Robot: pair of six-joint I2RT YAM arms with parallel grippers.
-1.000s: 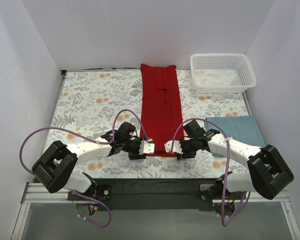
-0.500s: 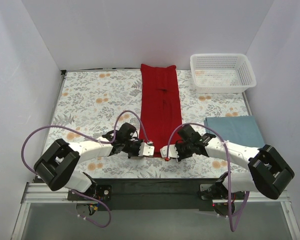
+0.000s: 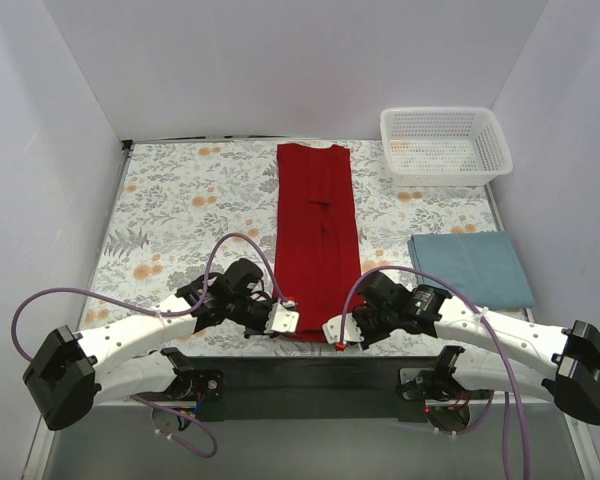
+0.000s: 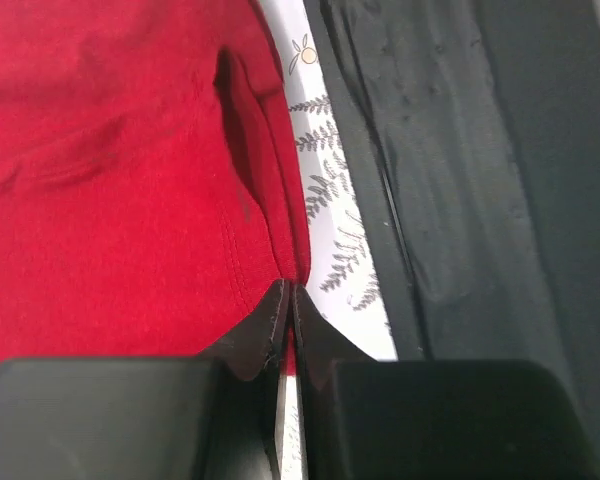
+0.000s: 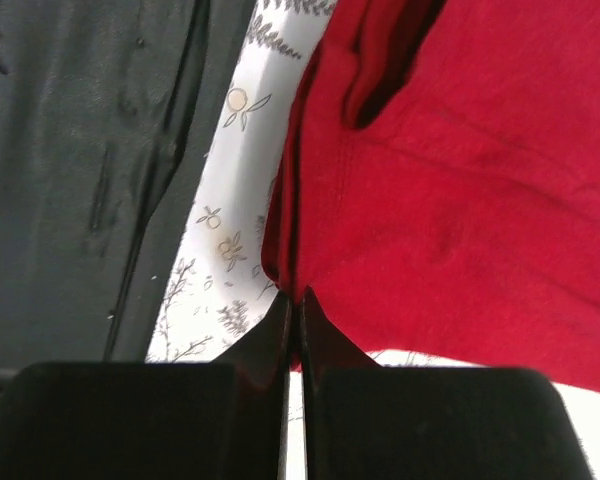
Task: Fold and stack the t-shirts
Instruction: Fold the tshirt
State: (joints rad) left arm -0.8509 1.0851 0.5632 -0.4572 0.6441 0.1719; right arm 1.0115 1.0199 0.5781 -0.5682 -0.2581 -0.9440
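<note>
The red t-shirt (image 3: 317, 235) lies as a long narrow strip down the middle of the floral table, from the back wall to the near edge. At its near left corner my left gripper (image 3: 286, 320) is shut on the hem; the left wrist view shows the red t-shirt (image 4: 120, 180) pinched between the closed jaws of the left gripper (image 4: 287, 290). My right gripper (image 3: 336, 330) is shut on the near right corner, and red cloth (image 5: 460, 180) runs into the closed jaws of the right gripper (image 5: 296, 296). The blue-grey t-shirt (image 3: 470, 268) lies folded at the right.
A white lattice basket (image 3: 445, 145) stands at the back right corner. The table's black near rail (image 3: 300, 375) runs just in front of both grippers. White walls close in the left, right and back sides.
Both grippers have shut on the red t-shirt's near corners and drawn toward the near edge. The shirt has slid with them and its far end has shifted slightly left.
</note>
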